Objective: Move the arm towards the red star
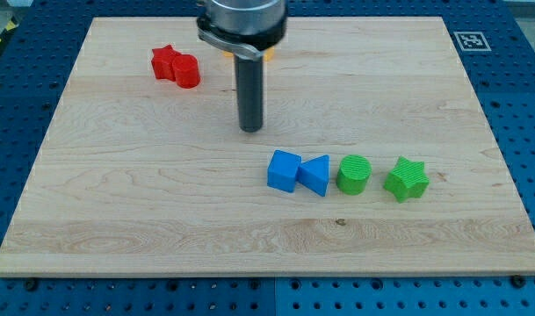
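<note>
On the wooden board (118, 228), my tip (251, 129) is resting near the centre, slightly toward the view's top. The red star (166, 61) is sitting at about ten o'clock from my tip, well apart from it, with a second red block (188, 72) of unclear shape touching it at its four o'clock side. Four blocks are lying in a row toward the view's bottom right: the blue cube (284, 170) is sitting near my tip at its five o'clock, the blue triangle (316, 175) is touching the cube at three o'clock, the green cylinder (354, 174) is standing just beside the triangle, and the green star (406, 179) is ending the row.
</note>
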